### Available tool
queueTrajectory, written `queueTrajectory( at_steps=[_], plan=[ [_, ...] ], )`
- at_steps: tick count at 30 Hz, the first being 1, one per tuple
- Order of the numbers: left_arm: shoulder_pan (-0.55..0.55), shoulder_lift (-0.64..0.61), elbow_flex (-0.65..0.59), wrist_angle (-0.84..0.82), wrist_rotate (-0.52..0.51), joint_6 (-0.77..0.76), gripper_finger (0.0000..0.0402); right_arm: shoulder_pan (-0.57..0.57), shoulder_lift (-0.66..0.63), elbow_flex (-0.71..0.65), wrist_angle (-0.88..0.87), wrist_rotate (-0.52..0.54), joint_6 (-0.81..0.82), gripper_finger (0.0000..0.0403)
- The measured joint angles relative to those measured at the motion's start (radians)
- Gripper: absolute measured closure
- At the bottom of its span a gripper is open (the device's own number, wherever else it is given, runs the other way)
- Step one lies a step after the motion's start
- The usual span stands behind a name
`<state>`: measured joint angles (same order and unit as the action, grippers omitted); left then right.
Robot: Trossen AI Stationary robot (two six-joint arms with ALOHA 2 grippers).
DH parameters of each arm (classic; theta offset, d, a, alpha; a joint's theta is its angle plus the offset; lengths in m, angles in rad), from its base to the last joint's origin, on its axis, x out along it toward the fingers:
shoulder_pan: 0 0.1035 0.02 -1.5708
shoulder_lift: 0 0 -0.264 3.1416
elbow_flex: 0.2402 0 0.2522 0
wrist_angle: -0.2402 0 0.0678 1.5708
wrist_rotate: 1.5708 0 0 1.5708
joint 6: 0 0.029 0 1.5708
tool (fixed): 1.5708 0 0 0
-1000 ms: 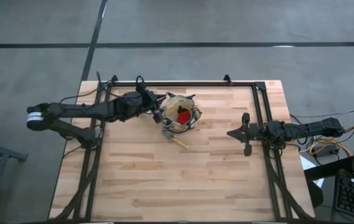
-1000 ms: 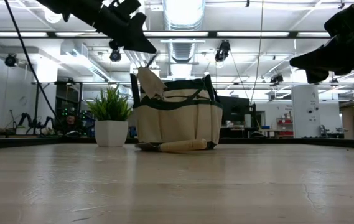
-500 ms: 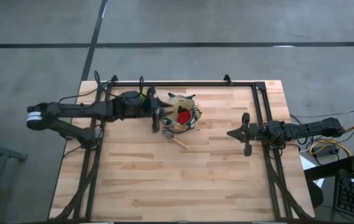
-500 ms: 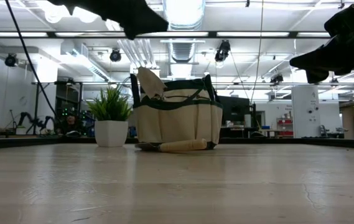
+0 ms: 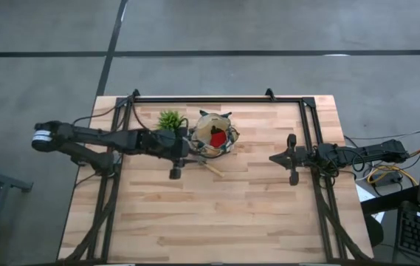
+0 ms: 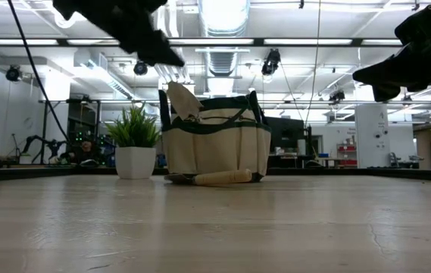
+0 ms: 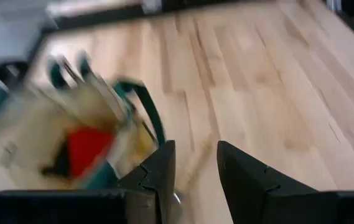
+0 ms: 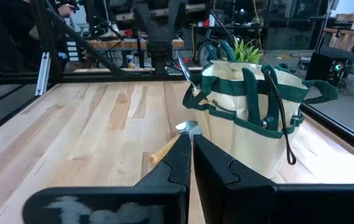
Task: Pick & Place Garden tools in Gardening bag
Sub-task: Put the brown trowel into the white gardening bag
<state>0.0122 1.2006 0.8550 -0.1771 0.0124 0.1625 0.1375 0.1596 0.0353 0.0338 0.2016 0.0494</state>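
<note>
I see the tan gardening bag (image 5: 216, 136) with dark green trim standing upright on the table, a red item (image 5: 216, 138) and a wooden-handled tool (image 6: 182, 100) inside. Another wooden-handled trowel (image 6: 220, 177) lies flat against its base.

Pale canvas-like cloth forms the gardening bag (image 8: 251, 118) (dark green fabric trim), beside a wooden-handled trowel (image 8: 172, 145) with dull metal blade, on a smooth, lightly glossy wood-plank table (image 5: 217, 207).

- One tan gardening bag (image 5: 215, 137)
- One wooden-handled trowel (image 5: 212, 166) on the table
- One red item (image 5: 218, 138) inside the bag
- One potted plant (image 5: 169, 120)
- Two robot arms
</note>
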Motion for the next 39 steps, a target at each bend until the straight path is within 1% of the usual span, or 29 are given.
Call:
queueTrajectory(
  at_steps=[4, 9, 12, 14, 18, 24, 29, 32, 35, 39],
  plan=[
    [-0.028, 0.010, -0.041, -0.029, -0.001, -0.033, 0.0280, 0.000, 0.000, 0.000, 0.000, 0.000, 0.000, 0.0390],
    [-0.062, 0.031, -0.121, -0.016, -0.012, -0.025, 0.0280, 0.000, 0.000, 0.000, 0.000, 0.000, 0.000, 0.0390],
    [-0.061, 0.060, -0.177, 0.027, -0.064, -0.022, 0.0280, 0.000, 0.000, 0.000, 0.000, 0.000, 0.001, 0.0390],
    [-0.060, 0.087, -0.212, 0.090, -0.108, -0.016, 0.0280, 0.000, 0.000, 0.000, 0.000, 0.000, 0.001, 0.0390],
    [-0.061, 0.170, -0.258, 0.202, -0.198, 0.075, 0.0280, 0.000, 0.000, 0.000, 0.000, 0.000, 0.000, 0.0390],
    [-0.061, 0.301, -0.259, 0.281, -0.360, 0.171, 0.0280, 0.000, 0.000, 0.000, 0.000, 0.000, 0.002, 0.0390],
    [-0.060, 0.393, -0.231, 0.284, -0.373, 0.211, 0.0280, 0.000, 0.000, 0.000, 0.000, 0.000, 0.001, 0.0390],
    [-0.062, 0.434, -0.205, 0.295, -0.430, 0.228, 0.0280, 0.000, 0.000, 0.000, 0.000, 0.000, 0.001, 0.0390],
    [-0.062, 0.461, -0.182, 0.292, -0.471, 0.231, 0.0280, 0.000, 0.000, 0.000, 0.000, 0.000, 0.000, 0.0390],
    [-0.061, 0.480, -0.161, 0.295, -0.480, 0.238, 0.0280, 0.000, 0.000, 0.000, 0.000, 0.000, 0.000, 0.0390]
  ],
)
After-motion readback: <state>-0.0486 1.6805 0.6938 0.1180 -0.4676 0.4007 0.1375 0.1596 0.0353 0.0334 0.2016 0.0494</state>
